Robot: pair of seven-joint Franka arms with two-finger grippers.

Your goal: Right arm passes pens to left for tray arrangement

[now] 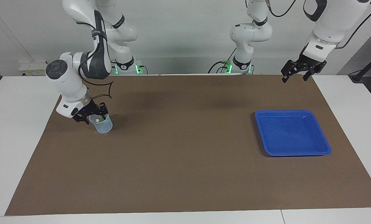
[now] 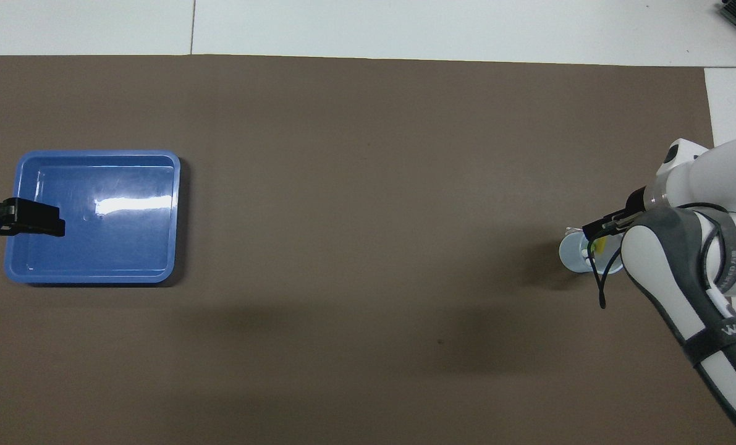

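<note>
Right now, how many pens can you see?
2: a yellow pen and a green pen, both standing in the cup beneath the right gripper; the gripper may hide more.

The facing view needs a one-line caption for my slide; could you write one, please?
Right gripper reaches the pens in the cup; left gripper waits above the mat, tray empty.

Both arms are white, rounded and jointed, with dark grey bands at the joints and loose black cables looping along the links. The right arm [image 1: 70, 77] has a dark grey round cap on its elbow joint, a silver wrist ring and a black claw tool [image 1: 90, 115] with no light showing. The left arm [image 1: 328, 28] has a like ring and a black claw tool [image 1: 294, 74] without a light; green lights glow at both bases.
</note>
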